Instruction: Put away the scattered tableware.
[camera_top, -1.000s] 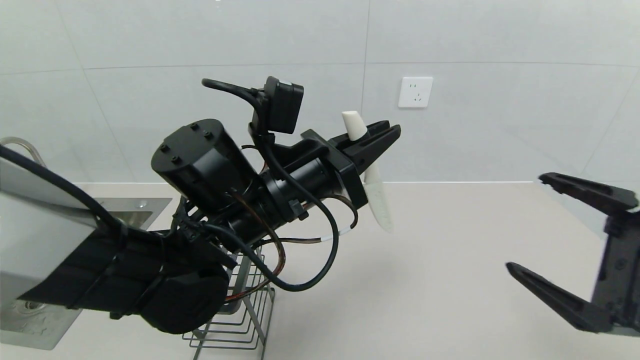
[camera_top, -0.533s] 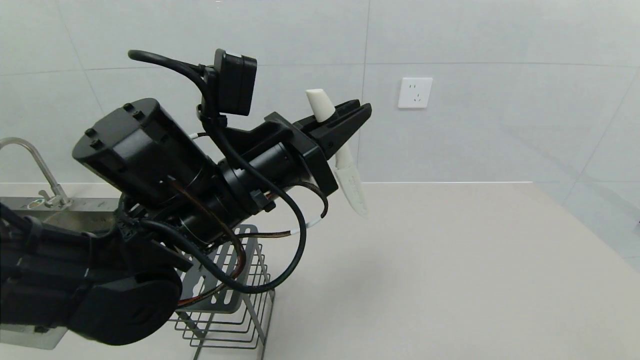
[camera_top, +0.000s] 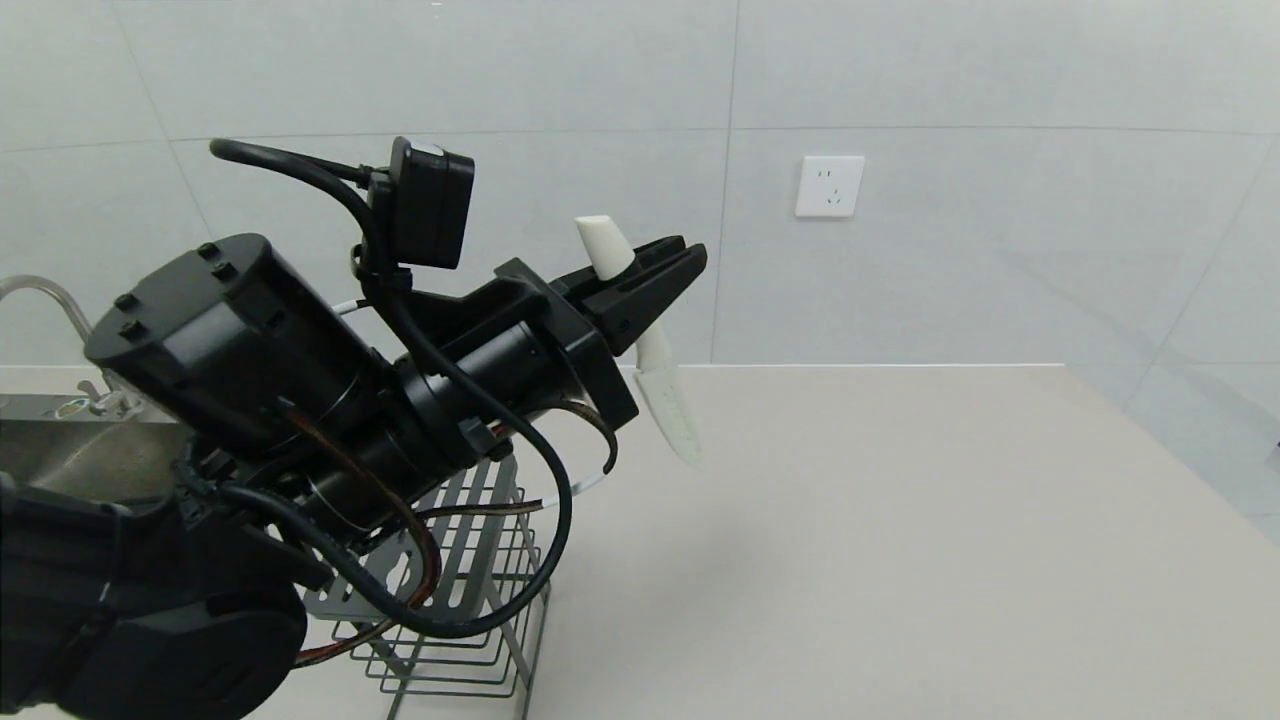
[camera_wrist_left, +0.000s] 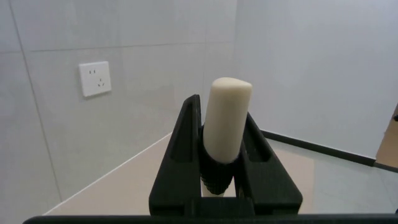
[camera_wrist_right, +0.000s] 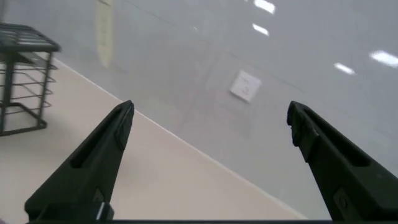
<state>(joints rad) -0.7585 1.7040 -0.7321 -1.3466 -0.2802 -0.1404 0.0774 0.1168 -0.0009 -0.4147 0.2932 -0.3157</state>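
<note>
Head view, nearest first: left arm crossed the lower left of frame, reaching up and away from the camera. Beneath its forearm stood a grey wire rack (camera_top: 470, 600) on the countertop (camera_top: 900, 520), with the steel sink (camera_top: 60, 450) and faucet (camera_top: 40, 290) off to the robot's left.

Left gripper (camera_top: 690, 258) was raised above the counter, past the rack. Jaws were closed tight on a white knife (camera_top: 668, 405), gripping it by the handle. The knife crossed the jaws about midway along their length. The butt of the handle stuck up above the jaws; the blade hung below them, tip down and slightly tilted, clear of the counter and touching nothing.

Left wrist view: pale handle of the knife (camera_wrist_left: 227, 118) stood upright, pinched between the two black fingers (camera_wrist_left: 186, 143), no gap seen on either side of it.

Right wrist view: right gripper (camera_wrist_right: 209, 112) was spread wide, the two fingers well apart with nothing held between them. It hung over bare counter. The wire rack (camera_wrist_right: 25, 74) stood farther off at the edge of that picture.

Farthest: tiled grey wall (camera_top: 1000, 250) behind the counter, with a white socket (camera_top: 831, 185) mounted on it, well apart from the knife.
</note>
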